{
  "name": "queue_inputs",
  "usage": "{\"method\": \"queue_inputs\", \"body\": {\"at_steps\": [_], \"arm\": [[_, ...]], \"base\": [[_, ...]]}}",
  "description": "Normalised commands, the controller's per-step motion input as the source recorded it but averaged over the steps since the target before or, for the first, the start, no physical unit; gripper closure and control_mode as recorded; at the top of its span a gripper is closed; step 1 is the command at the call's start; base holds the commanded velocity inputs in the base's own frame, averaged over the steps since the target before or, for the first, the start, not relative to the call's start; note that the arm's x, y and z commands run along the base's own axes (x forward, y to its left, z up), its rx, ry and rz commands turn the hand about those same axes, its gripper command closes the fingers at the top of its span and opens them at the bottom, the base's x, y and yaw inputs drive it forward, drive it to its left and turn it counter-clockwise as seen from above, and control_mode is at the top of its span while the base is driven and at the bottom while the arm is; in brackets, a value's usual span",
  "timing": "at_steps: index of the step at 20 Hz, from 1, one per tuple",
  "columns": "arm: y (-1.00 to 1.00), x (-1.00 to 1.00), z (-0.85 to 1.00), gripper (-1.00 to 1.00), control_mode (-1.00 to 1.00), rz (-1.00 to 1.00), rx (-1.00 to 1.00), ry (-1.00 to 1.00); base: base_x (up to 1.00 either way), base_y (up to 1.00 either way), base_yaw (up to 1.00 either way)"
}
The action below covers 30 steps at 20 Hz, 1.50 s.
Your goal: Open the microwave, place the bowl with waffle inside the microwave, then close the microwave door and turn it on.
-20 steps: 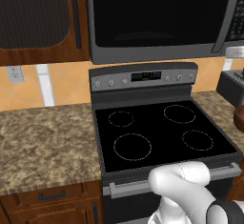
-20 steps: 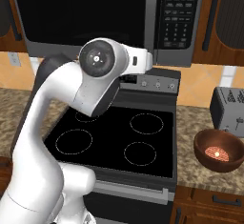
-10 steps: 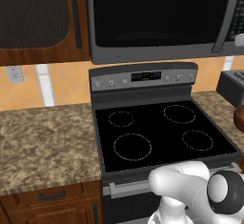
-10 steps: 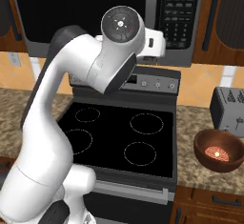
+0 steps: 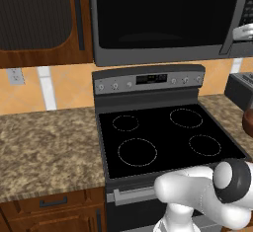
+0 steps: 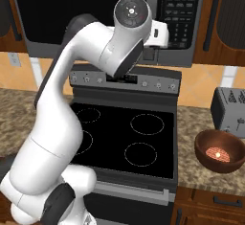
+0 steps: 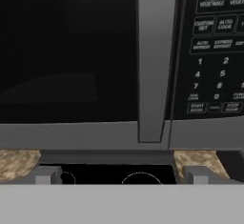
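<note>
A: Pincer (image 7: 121,174) released, jaws wide, facing the handle (image 7: 155,61) of the microwave door (image 7: 66,51), not touching.

B: Risk?

A: Fingers could slip off that slim bar. Bowl (image 6: 221,151) waits on bench (image 6: 203,123), right of stove (image 6: 129,138).

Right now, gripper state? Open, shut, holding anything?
Gripper: open, holding nothing, facing the microwave door handle.

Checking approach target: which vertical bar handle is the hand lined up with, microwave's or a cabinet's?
The microwave door handle, the slim grey bar beside the button panel. The hand is open, facing it; cabinet handles are dark.
</note>
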Motion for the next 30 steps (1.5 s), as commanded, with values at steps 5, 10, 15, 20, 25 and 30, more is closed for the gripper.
{"method": "queue_inputs", "body": {"at_steps": [5,10,15,20,25,30], "arm": [[-0.20,0.47,0.00,-1.00,-1.00,0.00,0.08,0.02],[-0.27,0.41,0.00,-1.00,-1.00,-0.01,0.05,0.00],[-0.19,0.46,0.00,-1.00,-1.00,-0.05,0.00,0.00],[0.00,0.32,0.00,-1.00,-1.00,0.00,0.05,0.00],[-0.06,0.26,0.00,-1.00,-1.00,0.00,0.04,0.00],[-0.04,0.27,-0.04,-1.00,-1.00,0.00,0.02,0.00]], "base": [[0.00,0.00,0.00],[0.00,0.00,0.00],[0.00,0.00,0.00],[0.00,0.00,0.00],[0.00,0.00,0.00],[0.00,0.00,0.00]]}}
